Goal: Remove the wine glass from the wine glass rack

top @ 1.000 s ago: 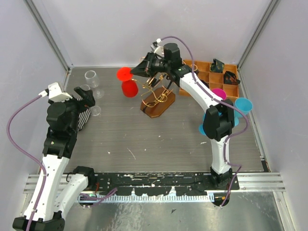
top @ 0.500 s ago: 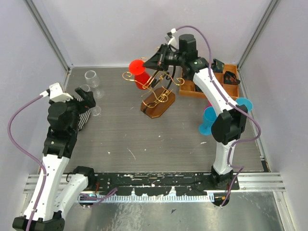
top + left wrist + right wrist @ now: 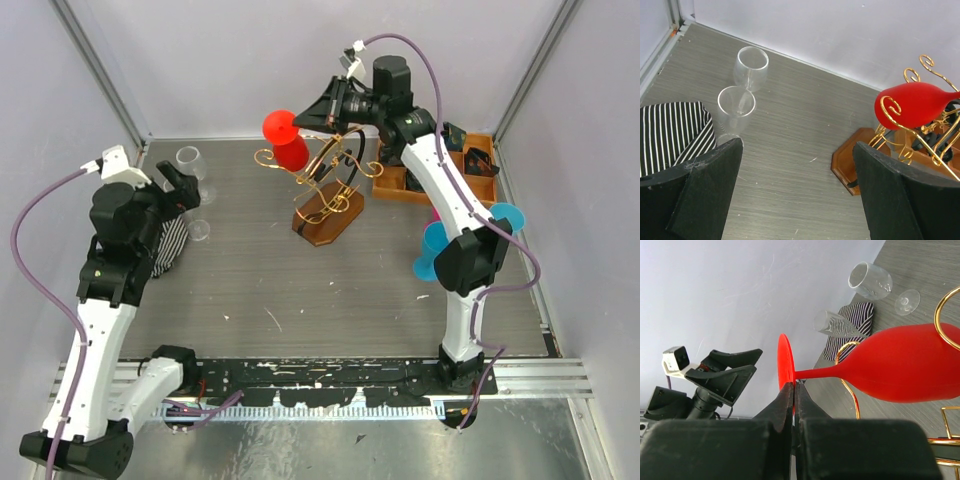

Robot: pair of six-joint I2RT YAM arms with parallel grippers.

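The red wine glass (image 3: pixel 288 146) lies nearly on its side in the air at the back left of the wine glass rack (image 3: pixel 330 185). The rack is gold wire on a brown oval base. My right gripper (image 3: pixel 308 122) is shut on the rim of the glass's round foot (image 3: pixel 784 365), and the bowl (image 3: pixel 910 365) points away from it. Gold scroll ends cross in front of the bowl (image 3: pixel 915 102); I cannot tell if they touch. My left gripper (image 3: pixel 182 192) hangs open over the table (image 3: pixel 797 145), well left of the rack, with nothing between its fingers.
Two clear glasses (image 3: pixel 190 160) (image 3: pixel 200 228) and a striped cloth (image 3: pixel 168 245) lie by the left gripper. An orange-brown compartmented tray (image 3: pixel 445 165) sits at the back right. Blue glasses (image 3: pixel 505 217) (image 3: pixel 432 252) stand beside the right arm.
The right arm has carried the red glass a little up and to the right, still in the air at the back left of the rack. The left arm shifted slightly left.
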